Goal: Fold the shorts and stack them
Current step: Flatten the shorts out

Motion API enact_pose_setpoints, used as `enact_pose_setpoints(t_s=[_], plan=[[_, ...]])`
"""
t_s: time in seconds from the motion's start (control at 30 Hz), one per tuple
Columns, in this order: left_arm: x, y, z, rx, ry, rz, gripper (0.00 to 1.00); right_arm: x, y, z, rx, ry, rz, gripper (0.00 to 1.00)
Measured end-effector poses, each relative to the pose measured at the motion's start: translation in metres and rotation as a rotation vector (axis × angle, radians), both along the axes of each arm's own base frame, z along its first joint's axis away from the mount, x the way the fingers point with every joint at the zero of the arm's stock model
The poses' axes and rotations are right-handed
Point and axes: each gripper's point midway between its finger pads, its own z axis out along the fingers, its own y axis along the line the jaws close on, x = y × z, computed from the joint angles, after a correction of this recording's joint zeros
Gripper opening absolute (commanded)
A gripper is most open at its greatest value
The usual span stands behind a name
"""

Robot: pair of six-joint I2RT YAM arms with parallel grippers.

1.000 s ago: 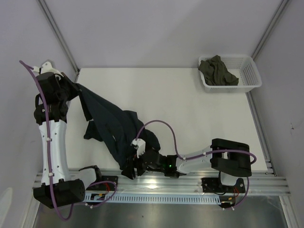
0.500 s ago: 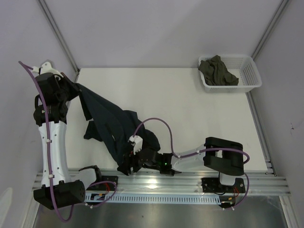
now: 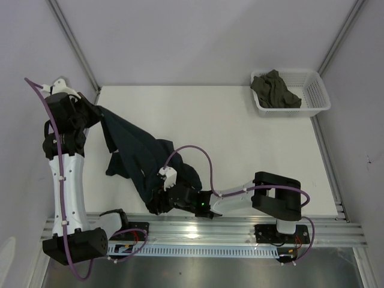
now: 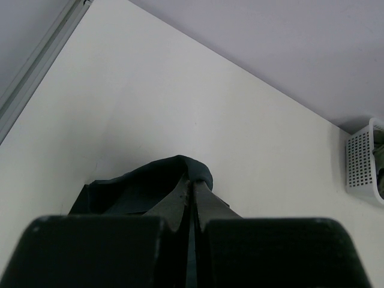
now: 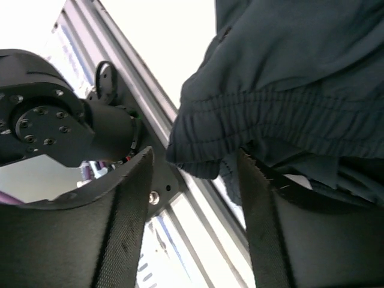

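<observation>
The shorts (image 3: 141, 159) stretch from the far left corner of the surface (image 3: 252, 150) down toward its near edge. One end is lifted off the surface and the rest lies in loose folds on the left half. The left gripper (image 3: 89, 114) is closed on a bunch of the fabric, its fingers (image 4: 180, 201) pressed together with cloth pinched between them. The right gripper (image 3: 157, 201) sits low at the near edge with its jaws apart. The gathered waistband (image 5: 270, 120) hangs between its fingers (image 5: 129, 204), not clamped. A white basket (image 3: 317, 93) stands at the far right corner, well apart from the shorts. It holds a crumpled olive-green garment (image 3: 275, 90).
</observation>
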Motion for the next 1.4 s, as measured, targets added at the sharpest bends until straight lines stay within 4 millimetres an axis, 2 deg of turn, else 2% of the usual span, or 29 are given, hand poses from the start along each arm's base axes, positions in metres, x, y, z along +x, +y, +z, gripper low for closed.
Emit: enact_pose_setpoints(t_s=[0.2, 0.23, 0.27, 0.37, 0.53, 0.6, 0.77, 0.83, 0.9, 1.0, 1.03, 1.13, 1.4], plan=[[0.000, 0.000, -0.002, -0.001, 0.003, 0.000, 0.00, 0.006, -0.001, -0.004, -0.018, -0.010, -0.031, 0.43], [0.000, 0.000, -0.002, -0.001, 0.004, 0.000, 0.00, 0.008, -0.001, -0.005, -0.026, -0.013, -0.041, 0.38], [0.000, 0.000, -0.002, -0.001, 0.004, -0.001, 0.00, 0.010, 0.001, -0.005, -0.031, -0.016, -0.046, 0.21], [0.001, 0.000, -0.001, -0.001, -0.001, -0.003, 0.00, 0.018, 0.007, -0.004, -0.041, -0.030, -0.075, 0.02], [0.001, -0.001, -0.001, -0.001, -0.005, -0.005, 0.00, 0.035, -0.001, -0.002, -0.051, -0.034, -0.133, 0.00], [0.002, 0.000, 0.000, 0.000, -0.007, -0.005, 0.00, 0.044, -0.018, -0.002, -0.051, -0.022, -0.158, 0.00], [0.002, 0.000, 0.000, 0.001, -0.009, -0.005, 0.00, 0.077, -0.077, 0.003, -0.025, 0.053, -0.259, 0.00], [0.002, -0.001, 0.000, 0.000, -0.011, -0.007, 0.00, 0.081, -0.092, 0.001, -0.019, 0.081, -0.278, 0.00], [0.003, -0.003, -0.001, -0.006, -0.011, -0.019, 0.00, 0.072, -0.096, -0.006, -0.020, 0.116, -0.257, 0.00], [0.004, -0.007, -0.009, -0.019, -0.002, -0.043, 0.00, 0.058, -0.099, -0.019, -0.032, 0.168, -0.218, 0.15], [0.004, -0.008, -0.012, -0.023, 0.005, -0.048, 0.00, 0.054, -0.099, -0.025, -0.040, 0.186, -0.206, 0.33], [0.004, -0.009, -0.017, -0.028, 0.016, -0.053, 0.00, 0.047, -0.101, -0.037, -0.070, 0.214, -0.182, 0.47], [0.004, -0.011, -0.016, -0.030, 0.010, -0.062, 0.00, 0.041, -0.112, -0.043, -0.182, 0.118, -0.153, 0.63]])
